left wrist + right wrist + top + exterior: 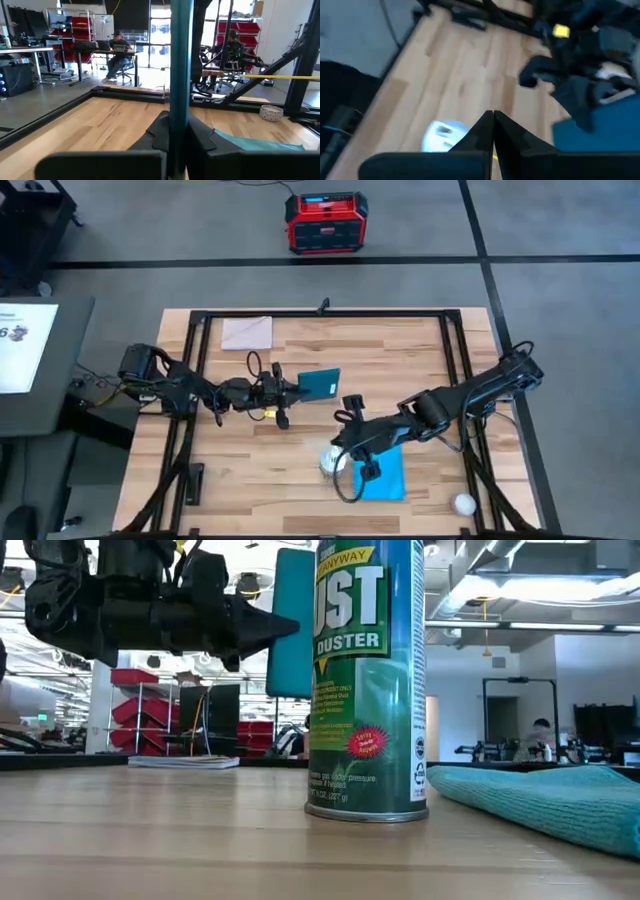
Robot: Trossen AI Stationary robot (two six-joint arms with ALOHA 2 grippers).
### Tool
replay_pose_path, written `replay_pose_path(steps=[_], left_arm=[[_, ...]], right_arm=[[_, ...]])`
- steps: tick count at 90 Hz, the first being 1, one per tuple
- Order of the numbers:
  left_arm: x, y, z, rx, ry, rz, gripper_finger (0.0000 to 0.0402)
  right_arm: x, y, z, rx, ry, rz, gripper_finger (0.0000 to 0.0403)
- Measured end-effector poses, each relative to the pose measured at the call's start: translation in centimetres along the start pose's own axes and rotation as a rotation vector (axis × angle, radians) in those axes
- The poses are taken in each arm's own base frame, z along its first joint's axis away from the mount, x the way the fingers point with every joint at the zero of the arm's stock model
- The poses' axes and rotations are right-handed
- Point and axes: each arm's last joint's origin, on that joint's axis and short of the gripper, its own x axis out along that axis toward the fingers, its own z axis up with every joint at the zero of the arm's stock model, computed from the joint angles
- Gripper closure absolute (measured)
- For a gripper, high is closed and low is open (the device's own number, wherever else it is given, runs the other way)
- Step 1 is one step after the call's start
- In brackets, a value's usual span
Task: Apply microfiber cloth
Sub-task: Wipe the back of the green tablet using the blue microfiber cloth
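Observation:
My left gripper [292, 388] reaches in from the table's left and is shut on a dark teal device [320, 385]. The device shows edge-on in the left wrist view [180, 75] and high up in the low view [290, 620]. The sky-blue microfiber cloth [386, 476] lies flat on the table near the front, also seen in the low view [545, 795]. My right gripper [493, 117] is shut on nothing and hovers just left of the cloth [348, 444], beside a duster can [365, 680]. My left gripper pinches the teal device between its two fingers [159, 132] at the device's left edge [180, 127]. The fingers come in level from the table's left. The device stands on edge, lifted clear of the table.
The duster can [333, 462] stands upright against the cloth's left side. A pale grey-beige sheet [247, 332] lies at the far left, and a white ball [462, 503] at the front right. A black frame [325, 313] borders the table. People sit in the room behind.

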Motion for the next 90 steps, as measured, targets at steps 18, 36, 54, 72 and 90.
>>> replay_pose_path(steps=[18, 36, 54, 72, 90], left_arm=[[0.0, 0.1, -0.1, 0.003, 0.013, -0.001, 0.0399], [0.2, 0.7, -0.1, -0.015, 0.015, -0.012, 0.0399], [0.2, 0.7, -0.1, -0.011, 0.018, -0.035, 0.0399], [0.3, 1.4, -0.2, -0.022, 0.028, -0.039, 0.0399], [1.2, 2.0, -0.1, -0.022, 0.072, -0.046, 0.0399]], right_arm=[[-1.0, -0.9, -2.4, 0.046, -0.102, 0.060, 0.0403], [-2.0, -1.4, -4.9, 0.077, -0.173, 0.119, 0.0403], [-3.2, -1.5, -7.7, 0.100, -0.254, 0.140, 0.0403], [-4.1, -1.6, -10.7, 0.135, -0.315, 0.146, 0.0403], [-4.7, -1.5, -13.3, 0.146, -0.384, 0.167, 0.0403]])
